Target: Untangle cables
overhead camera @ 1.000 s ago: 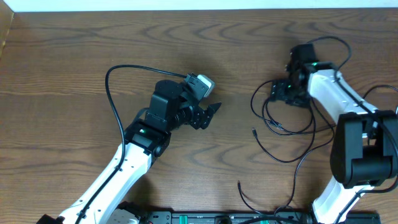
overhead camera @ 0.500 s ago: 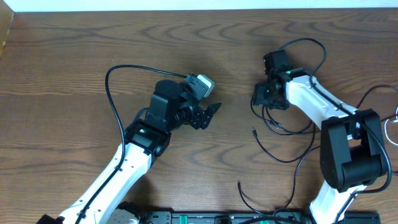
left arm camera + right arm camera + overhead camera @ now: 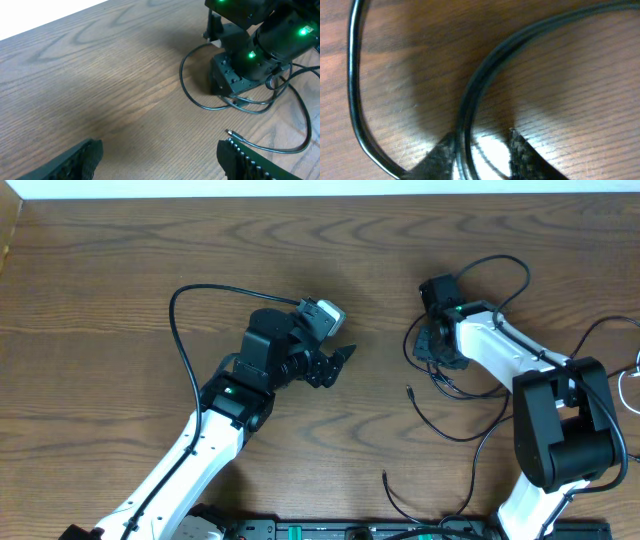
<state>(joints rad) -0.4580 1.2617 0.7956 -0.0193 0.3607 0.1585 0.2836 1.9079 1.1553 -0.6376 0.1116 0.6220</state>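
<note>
Our left pincer (image 3: 336,366) hangs spread and empty, well off to the left, leaving room. Our right pincer (image 3: 480,150) sits low on the desk (image 3: 570,100), narrowly parted astride two black cables (image 3: 468,107). It is not yet pinching them, but is placed to draw them free.

Nothing can be read in any view. No text, label, brand or number shows on the left arm (image 3: 215,430), the right arm (image 3: 520,360), the cables (image 3: 470,95) or the wooden table (image 3: 100,280).
</note>
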